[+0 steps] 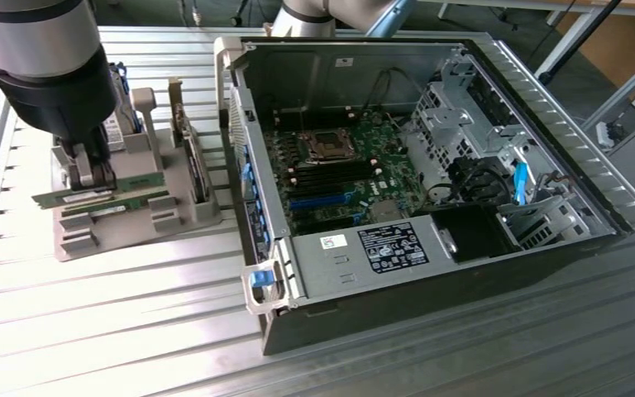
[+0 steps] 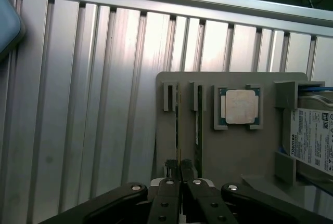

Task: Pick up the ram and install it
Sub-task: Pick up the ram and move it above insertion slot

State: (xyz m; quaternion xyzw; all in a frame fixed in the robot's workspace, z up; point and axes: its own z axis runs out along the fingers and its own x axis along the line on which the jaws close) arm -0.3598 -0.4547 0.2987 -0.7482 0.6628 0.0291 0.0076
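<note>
The ram (image 1: 130,192) is a long green stick with a white label strip, held level and lengthwise just over the grey holder (image 1: 130,223) at the exterior view's left. My gripper (image 1: 93,184) comes down on it from above and is shut on its middle. In the wrist view the ram (image 2: 178,125) shows edge-on as a thin line running away from my gripper (image 2: 180,174), whose black fingers (image 2: 169,182) pinch it from both sides. The open computer case (image 1: 516,265) lies to the exterior view's right, with dark memory slots (image 1: 323,175) on its motherboard.
A second thin stick (image 2: 198,125) stands in the holder's neighbouring slot. The holder also carries a square silver CPU (image 2: 240,106) and a hard drive (image 2: 312,141). The case's tall side wall (image 1: 245,157) stands between holder and motherboard. Everything rests on a ribbed aluminium table (image 1: 108,331).
</note>
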